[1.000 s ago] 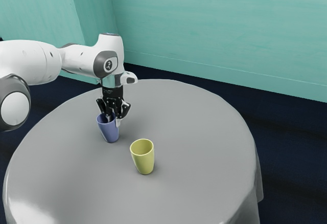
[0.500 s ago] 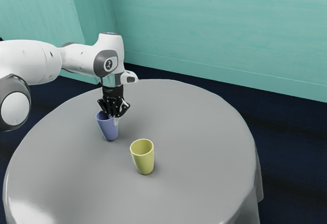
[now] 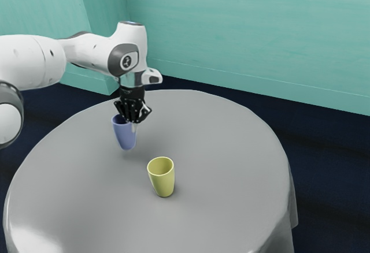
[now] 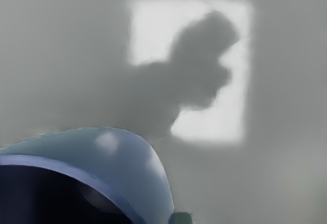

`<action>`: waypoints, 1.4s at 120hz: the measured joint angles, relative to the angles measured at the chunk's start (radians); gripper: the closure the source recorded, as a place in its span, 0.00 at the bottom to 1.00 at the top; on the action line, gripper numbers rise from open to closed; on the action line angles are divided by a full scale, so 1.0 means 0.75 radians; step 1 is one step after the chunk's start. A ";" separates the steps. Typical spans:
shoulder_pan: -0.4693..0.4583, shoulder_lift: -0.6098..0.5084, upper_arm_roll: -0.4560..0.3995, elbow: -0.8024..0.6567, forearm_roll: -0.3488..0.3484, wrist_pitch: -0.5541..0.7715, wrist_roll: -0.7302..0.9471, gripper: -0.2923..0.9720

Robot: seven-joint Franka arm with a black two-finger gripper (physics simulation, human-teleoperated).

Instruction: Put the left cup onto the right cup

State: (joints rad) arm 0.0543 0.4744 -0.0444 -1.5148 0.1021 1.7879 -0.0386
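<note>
Blue tapered cup [image 3: 125,135] hangs slightly tilted just above the round grey table [image 3: 231,149], its rim pinched in our black two-finger gripper [image 3: 132,121]. We see the yellow-green tapered cup [image 3: 161,176] standing upright nearby, apart from it.

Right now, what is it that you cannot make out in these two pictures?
Exterior view: the fingertips of the claw are partly hidden by the rim of the blue cup it holds.
Exterior view: the inside bottom of the yellow cup is hidden by its own wall.
Wrist view: the blue cup is blurred and cut off by the lower edge.
</note>
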 joint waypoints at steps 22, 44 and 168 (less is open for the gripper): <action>-0.074 -0.166 0.002 -0.122 0.022 -0.009 -0.024 0.85; -0.169 -0.274 0.003 -0.185 0.039 -0.017 -0.057 0.85; -0.410 -0.352 -0.001 -0.189 -0.008 -0.105 -0.224 0.85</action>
State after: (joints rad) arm -0.2533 0.2103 -0.0452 -1.6564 0.0960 1.7093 -0.2069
